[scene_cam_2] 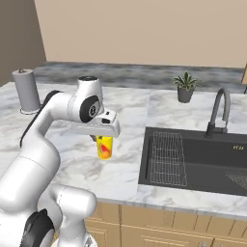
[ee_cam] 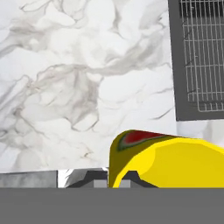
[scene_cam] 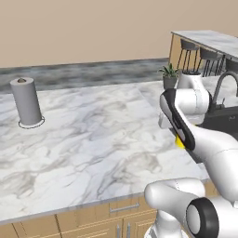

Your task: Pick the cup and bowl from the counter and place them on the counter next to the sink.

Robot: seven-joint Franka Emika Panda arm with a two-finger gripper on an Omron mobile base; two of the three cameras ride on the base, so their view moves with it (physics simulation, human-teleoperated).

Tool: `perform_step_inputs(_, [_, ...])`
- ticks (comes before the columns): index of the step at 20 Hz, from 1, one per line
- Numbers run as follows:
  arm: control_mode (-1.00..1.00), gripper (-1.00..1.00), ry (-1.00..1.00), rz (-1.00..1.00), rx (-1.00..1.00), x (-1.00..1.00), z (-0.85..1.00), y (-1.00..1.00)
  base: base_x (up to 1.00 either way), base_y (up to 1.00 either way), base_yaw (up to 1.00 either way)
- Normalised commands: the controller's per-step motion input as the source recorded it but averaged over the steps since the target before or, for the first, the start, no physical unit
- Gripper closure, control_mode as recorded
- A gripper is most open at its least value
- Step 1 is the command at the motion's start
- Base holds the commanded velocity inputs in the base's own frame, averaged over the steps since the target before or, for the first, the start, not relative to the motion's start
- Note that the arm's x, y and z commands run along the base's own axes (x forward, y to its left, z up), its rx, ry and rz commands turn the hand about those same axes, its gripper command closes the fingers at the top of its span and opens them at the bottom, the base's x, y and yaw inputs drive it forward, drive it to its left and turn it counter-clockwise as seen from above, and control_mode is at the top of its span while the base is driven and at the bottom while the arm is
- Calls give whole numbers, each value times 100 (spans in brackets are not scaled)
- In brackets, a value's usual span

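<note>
In the left base view, the cup (scene_cam: 179, 142) is glimpsed as a yellow sliver behind the arm, near the table's (scene_cam: 93, 139) front right edge. In the right base view, the pincer (scene_cam_2: 103, 141) is clamped on the cup, held above the table just left of the sink (scene_cam_2: 193, 159). In the hand view, the cup is seen over marble beside the wire rack (ee_cam: 203, 57). The carrying step is judged nearly done; lowering and release are called for next.

Grey paper-towel roll (scene_cam: 27, 102) upright at far left, small potted plant (scene_cam_2: 185, 87) near tan wall.
</note>
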Motion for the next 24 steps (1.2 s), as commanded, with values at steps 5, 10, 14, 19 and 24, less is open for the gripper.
perform_step_inputs(5, [-100,100,0,-2,0,5,-38,-8,0,0,0])
perform_step_inputs(10, [-100,100,0,-1,-1,28,-10,-6,0,0,0])
perform_step_inputs(14, [-100,100,0,-1,-2,29,0,-16,0,0,0])
perform_step_inputs(19, [-100,100,3,0,-1,27,-3,-17,0,0,0])
perform_step_inputs(24, [-100,100,7,0,0,14,-17,-13,0,0,0])
